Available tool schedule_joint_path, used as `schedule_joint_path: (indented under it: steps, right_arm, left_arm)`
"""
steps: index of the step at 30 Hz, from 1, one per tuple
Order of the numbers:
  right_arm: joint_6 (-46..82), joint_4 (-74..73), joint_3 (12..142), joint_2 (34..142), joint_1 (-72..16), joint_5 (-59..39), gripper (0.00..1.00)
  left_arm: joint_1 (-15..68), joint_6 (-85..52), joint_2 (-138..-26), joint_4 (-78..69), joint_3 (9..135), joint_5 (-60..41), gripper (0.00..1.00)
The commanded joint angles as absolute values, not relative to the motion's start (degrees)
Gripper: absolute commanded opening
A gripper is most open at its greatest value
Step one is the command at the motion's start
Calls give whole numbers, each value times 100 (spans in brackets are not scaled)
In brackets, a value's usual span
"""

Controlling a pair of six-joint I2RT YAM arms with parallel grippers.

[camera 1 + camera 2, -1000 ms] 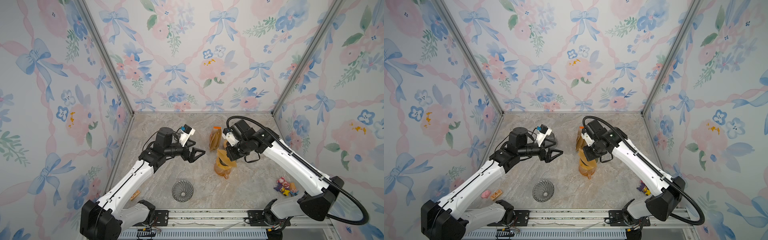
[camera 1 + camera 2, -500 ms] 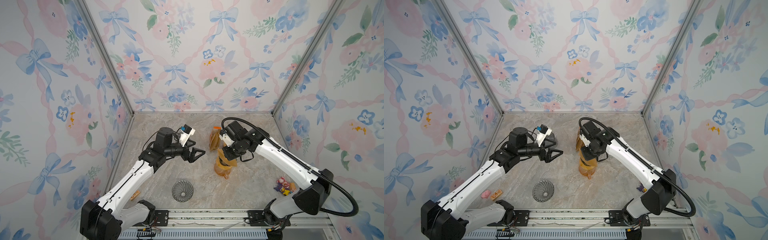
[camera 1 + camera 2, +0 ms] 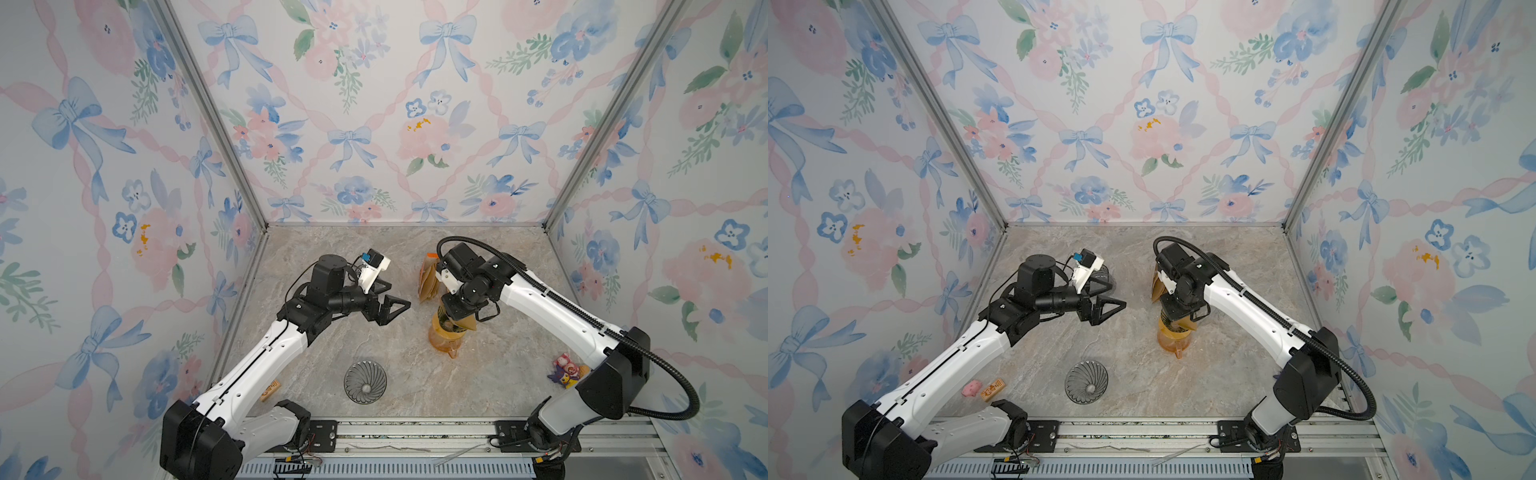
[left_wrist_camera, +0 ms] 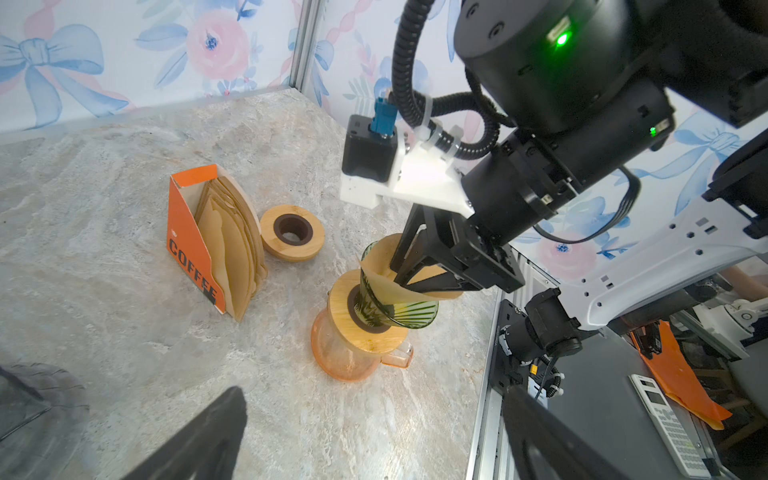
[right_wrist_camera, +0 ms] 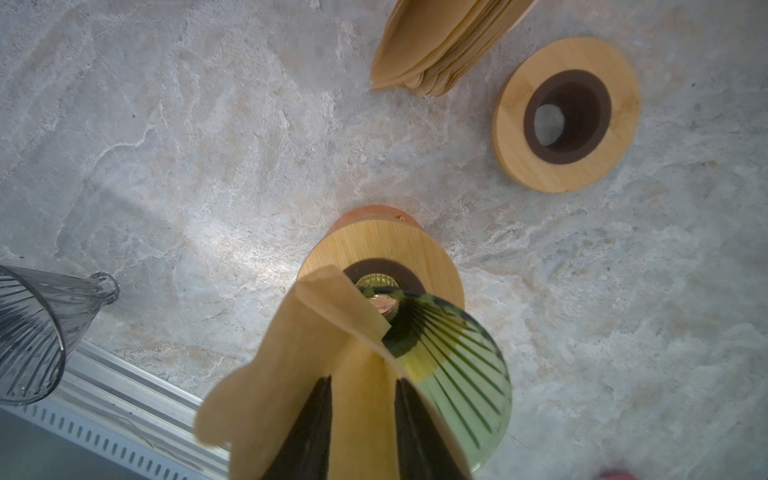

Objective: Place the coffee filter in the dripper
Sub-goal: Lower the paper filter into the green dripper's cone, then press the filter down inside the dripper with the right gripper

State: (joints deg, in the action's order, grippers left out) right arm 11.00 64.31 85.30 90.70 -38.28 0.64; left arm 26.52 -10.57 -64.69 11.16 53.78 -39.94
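Coffee filter [image 5: 291, 374] resting in the dripper [image 5: 465, 365]
Right gripper [image 5: 362, 388] has just loosened off the paper; left gripper [image 3: 392, 297] gapes empty. Placement looks nearly finished.

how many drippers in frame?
2. Green dripper sits in the wooden ring atop the orange carafe; clear ribbed dripper rests alone on the table, toward the front. No others visible.

black "coffee" lettering, printed down the orange filter box [image 4: 187, 249]
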Motion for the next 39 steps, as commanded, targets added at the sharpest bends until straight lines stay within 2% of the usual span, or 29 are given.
schedule_joint_path:
  steps: [1, 19, 39]
  right_arm:
    - [1028, 6394, 8438, 9228, -3737, 49, 30]
    - [1010, 5918, 8052, 9264, -3485, -473, 31]
    - [1062, 5713, 7804, 9246, -3410, -560, 31]
  left_arm:
    - [2632, -1090, -6386, 997, 5307, -4087, 98]
    - [2627, -1090, -6355, 995, 5297, -4082, 98]
    - [2619, -1090, -6388, 1000, 5293, -4096, 98]
